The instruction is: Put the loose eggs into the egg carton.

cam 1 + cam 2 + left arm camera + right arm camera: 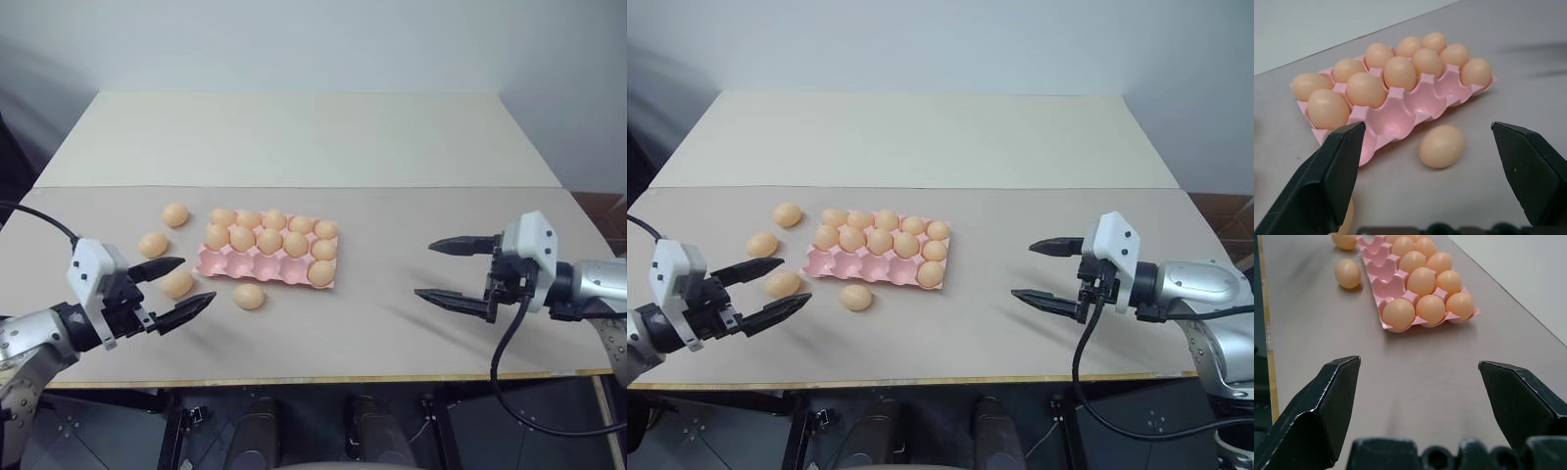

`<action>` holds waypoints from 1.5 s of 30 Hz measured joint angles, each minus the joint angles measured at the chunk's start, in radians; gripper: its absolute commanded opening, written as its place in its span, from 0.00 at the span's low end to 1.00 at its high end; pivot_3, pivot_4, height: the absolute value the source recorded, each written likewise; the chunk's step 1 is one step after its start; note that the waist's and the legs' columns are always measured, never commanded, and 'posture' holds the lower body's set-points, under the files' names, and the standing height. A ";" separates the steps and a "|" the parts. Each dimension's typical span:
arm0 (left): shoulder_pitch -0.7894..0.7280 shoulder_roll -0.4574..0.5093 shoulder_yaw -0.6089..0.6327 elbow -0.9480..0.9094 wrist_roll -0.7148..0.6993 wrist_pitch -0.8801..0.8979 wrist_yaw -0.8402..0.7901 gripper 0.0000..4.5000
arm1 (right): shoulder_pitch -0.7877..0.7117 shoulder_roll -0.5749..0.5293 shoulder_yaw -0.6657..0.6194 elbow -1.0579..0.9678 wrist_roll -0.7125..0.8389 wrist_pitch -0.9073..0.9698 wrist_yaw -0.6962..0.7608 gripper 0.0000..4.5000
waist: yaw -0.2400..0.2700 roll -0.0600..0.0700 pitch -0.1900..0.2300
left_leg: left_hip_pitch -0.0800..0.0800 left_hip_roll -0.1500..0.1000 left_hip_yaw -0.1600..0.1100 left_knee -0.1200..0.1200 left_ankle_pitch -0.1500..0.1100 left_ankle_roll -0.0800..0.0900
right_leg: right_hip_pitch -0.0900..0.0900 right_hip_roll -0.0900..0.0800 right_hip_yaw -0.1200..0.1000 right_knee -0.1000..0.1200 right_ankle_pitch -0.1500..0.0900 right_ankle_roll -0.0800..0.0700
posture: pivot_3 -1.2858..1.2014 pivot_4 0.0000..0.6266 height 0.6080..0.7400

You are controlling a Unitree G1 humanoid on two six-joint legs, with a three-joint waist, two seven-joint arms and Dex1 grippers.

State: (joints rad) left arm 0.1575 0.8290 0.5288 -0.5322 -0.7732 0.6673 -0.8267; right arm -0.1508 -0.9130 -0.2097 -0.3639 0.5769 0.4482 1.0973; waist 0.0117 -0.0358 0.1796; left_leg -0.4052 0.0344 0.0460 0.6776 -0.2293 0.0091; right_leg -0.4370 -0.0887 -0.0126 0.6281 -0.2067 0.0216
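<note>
Four loose eggs point(249, 296) on table; egg carton point(227, 262) holds eleven, four cups empty; both pincers spread.

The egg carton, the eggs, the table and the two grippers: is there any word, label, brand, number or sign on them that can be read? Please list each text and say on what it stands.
None: no readable text in these pictures.
The egg carton: plain pink, no print.
The loose eggs: plain, no stamp.
The table: bare, no label.
The left gripper and the right gripper: no readable marking.
</note>
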 measured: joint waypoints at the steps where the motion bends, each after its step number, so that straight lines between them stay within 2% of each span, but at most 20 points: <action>1: -0.006 0.000 0.002 0.000 -0.015 0.011 0.004 1.00 | 0.000 0.000 0.000 0.000 0.000 0.000 -0.001 1.00 | 0.000 0.000 0.000 | 0.000 0.000 0.000 0.000 0.000 0.000 | 0.000 0.000 0.000 0.000 0.000 0.000 | 0.52 0.24 1.00; 7: -0.024 0.016 0.002 0.002 -0.034 0.032 -0.004 1.00 | 0.012 0.000 -0.004 -0.002 0.000 -0.001 -0.008 1.00 | 0.000 0.000 0.000 | 0.000 0.000 0.000 0.000 0.000 0.000 | 0.000 0.000 0.000 0.000 0.000 0.000 | 0.52 0.24 1.00; 10: -0.021 0.043 -0.002 0.002 -0.017 0.028 -0.032 1.00 | 0.019 0.000 -0.009 -0.002 0.000 -0.002 -0.009 1.00 | 0.000 0.000 0.000 | 0.000 0.000 0.000 0.000 0.000 0.000 | 0.000 0.000 0.000 0.000 0.000 0.000 | 0.52 0.24 1.00; 23: 0.022 0.056 -0.056 0.004 0.055 0.007 -0.089 1.00 | 0.037 -0.012 -0.047 -0.032 -0.002 -0.004 -0.012 1.00 | 0.001 0.000 0.000 | 0.000 0.000 0.000 0.000 0.000 0.000 | 0.000 0.000 0.000 0.000 0.000 0.000 | 0.52 0.24 1.00; 31: -0.044 0.063 -0.295 0.025 0.226 -0.051 -0.055 1.00 | 0.095 -0.006 -0.063 -0.097 0.016 -0.002 -0.041 1.00 | 0.002 0.000 0.000 | -0.001 0.000 0.000 0.000 0.000 0.000 | 0.000 0.000 0.000 -0.001 0.000 0.000 | 0.52 0.24 1.00; 36: -0.167 0.018 -0.445 0.102 0.320 -0.084 -0.030 1.00 | 0.126 -0.012 -0.089 -0.134 0.038 0.003 -0.034 1.00 | 0.002 0.000 0.000 | -0.001 0.000 0.000 0.000 0.000 0.000 | 0.000 0.000 0.000 0.000 0.000 0.000 | 0.52 0.24 1.00; 41: -0.248 -0.002 -0.542 0.160 0.391 -0.099 -0.029 1.00 | 0.136 -0.016 -0.093 -0.155 0.047 0.005 -0.032 1.00 | 0.000 0.000 0.000 | -0.001 0.000 0.000 0.000 0.000 0.000 | 0.000 0.000 0.000 -0.001 0.001 0.001 | 0.52 0.24 1.00; 45: -0.263 -0.004 -0.572 0.175 0.420 -0.097 -0.030 0.80 | 0.152 -0.016 -0.110 -0.168 0.060 0.007 -0.034 1.00 | 0.000 0.000 0.000 | -0.001 0.000 0.000 0.000 0.000 0.000 | 0.000 0.000 0.000 -0.001 0.002 0.004 | 0.52 0.24 1.00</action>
State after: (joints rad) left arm -0.1058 0.8253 -0.0434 -0.3574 -0.3532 0.5703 -0.8571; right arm 0.0008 -0.9286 -0.3195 -0.5317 0.6366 0.4551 1.0630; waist 0.0118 -0.0360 0.1795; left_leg -0.4061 0.0341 0.0463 0.6773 -0.2295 0.0093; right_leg -0.4374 -0.0886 -0.0123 0.6272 -0.2045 0.0255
